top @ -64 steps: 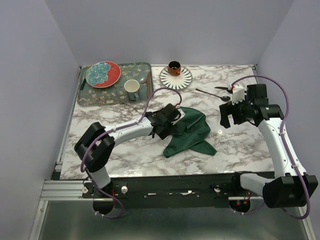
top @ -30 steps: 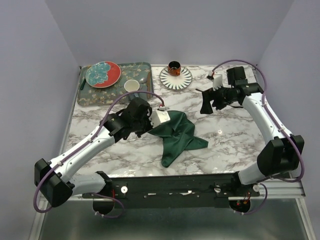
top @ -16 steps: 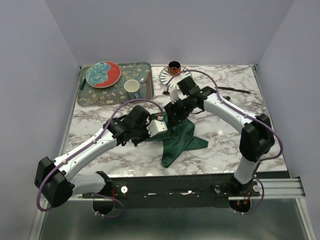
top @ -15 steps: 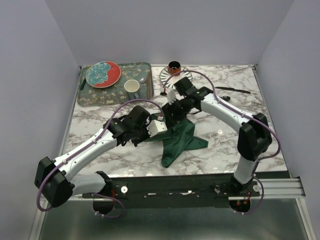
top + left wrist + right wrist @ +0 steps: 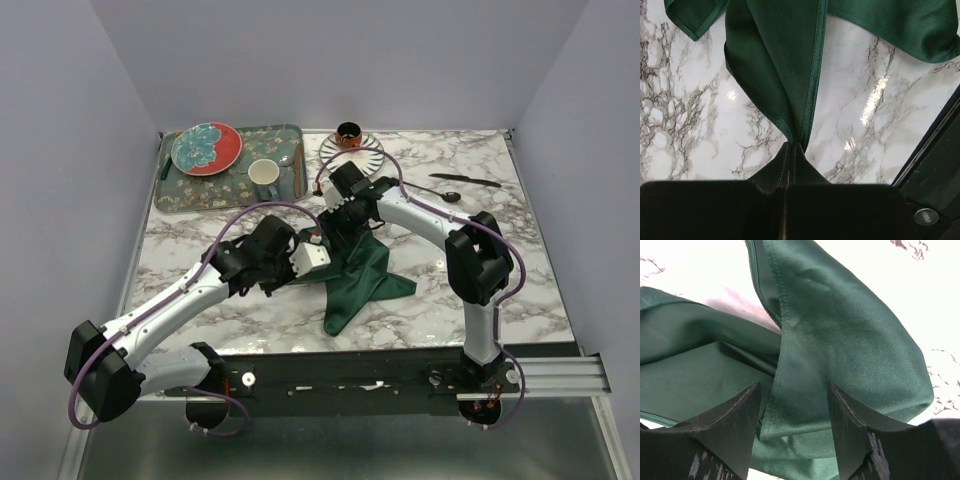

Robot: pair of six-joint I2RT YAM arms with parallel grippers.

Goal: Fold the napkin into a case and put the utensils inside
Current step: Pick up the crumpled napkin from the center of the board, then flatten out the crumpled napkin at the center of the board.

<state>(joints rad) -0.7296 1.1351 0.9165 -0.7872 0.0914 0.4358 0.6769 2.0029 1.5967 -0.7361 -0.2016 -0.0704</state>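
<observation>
Left hand clenched on the napkin hem, cloth running taut from the pinch. Right hand released, fingers apart, straddling a fold (nothing pinched yet, I judge). Napkin sits bunched mid-table between my hands, no case formed. To do this well, I should get the right fingers onto one hem layer only, close firmly, then draw my hands apart to spread it flat. Two black utensils lie well away, far right.

The napkin is dark green woven cloth, softly shiny, with stitched hems. The bench is glossy white marble-look with grey veins. The right fingers are matt black plastic, lightly scuffed.
</observation>
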